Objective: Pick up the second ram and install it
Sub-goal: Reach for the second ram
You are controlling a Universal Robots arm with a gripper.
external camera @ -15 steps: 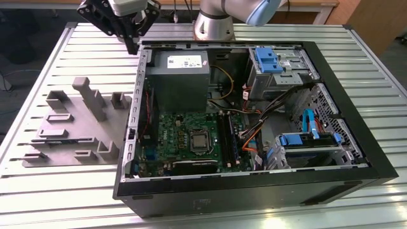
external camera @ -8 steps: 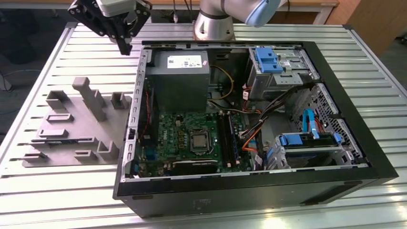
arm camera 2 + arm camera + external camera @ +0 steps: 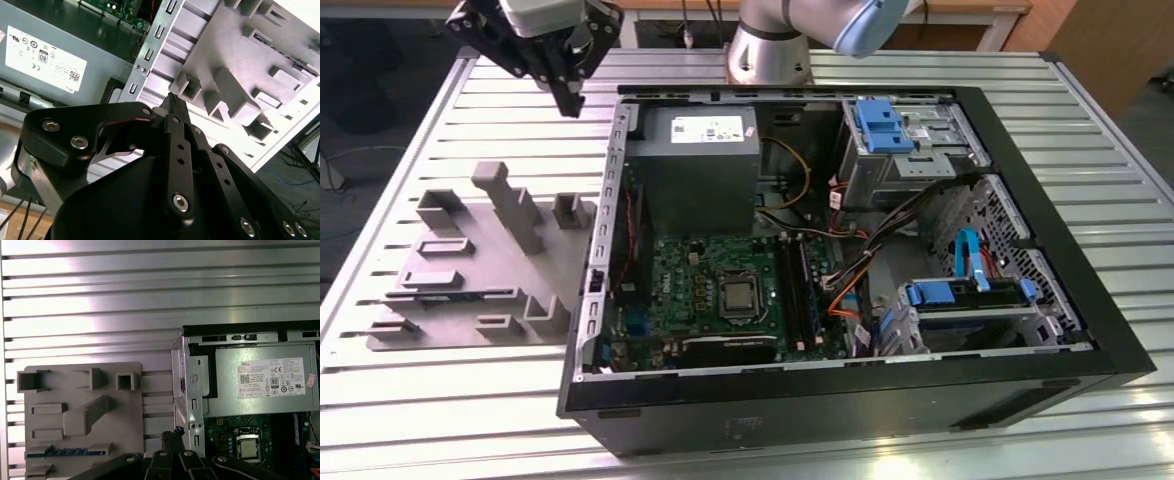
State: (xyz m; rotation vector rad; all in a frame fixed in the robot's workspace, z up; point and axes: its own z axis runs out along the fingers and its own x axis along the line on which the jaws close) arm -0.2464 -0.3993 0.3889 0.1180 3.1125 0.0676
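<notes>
You are looking at one white rectangular paper sticker (image 3: 271, 377) sitting on the grey metal power supply box (image 3: 227, 390) inside the black computer case (image 3: 235, 330). It is carrying small black print, a square code and a row of round certification marks. The sticker (image 3: 45, 59) is also showing in the second wrist view and, tiny, in the exterior view. Little else is reading as text.
</notes>
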